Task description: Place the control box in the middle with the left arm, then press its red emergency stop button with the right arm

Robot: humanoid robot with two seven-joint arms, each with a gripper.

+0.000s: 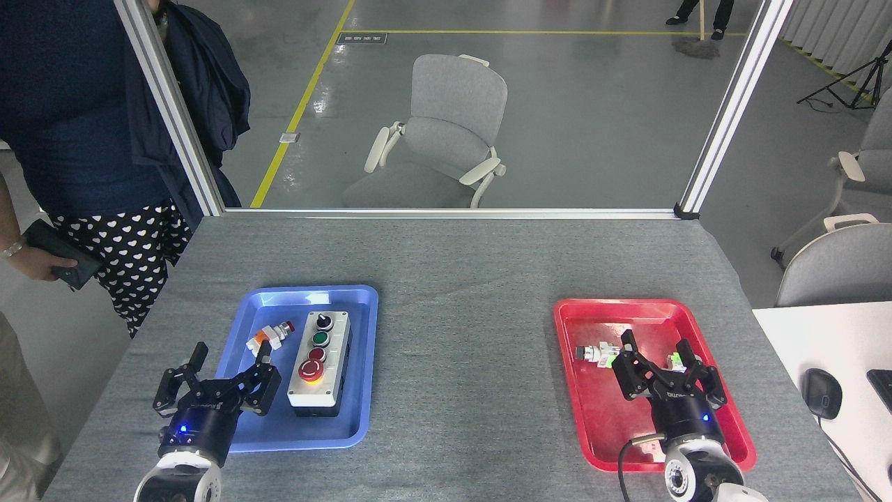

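The left gripper (226, 373) is hovering wide open over the blue tray's (362, 390) near-left corner. Just to its right, the control box (320, 363) is lying lengthwise in that tray, 4 controls facing up. Close across its narrow sides, avoiding the loose switch (272, 335). The right gripper (662, 362) is waiting open over the red tray (578, 397).

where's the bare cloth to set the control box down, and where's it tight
The widest bare patch is the grey cloth between the blue tray and the red tray, running to the table's far edge. It is crowded inside the blue tray: the control box, a loose switch, and the open left end effector at its near-left corner.
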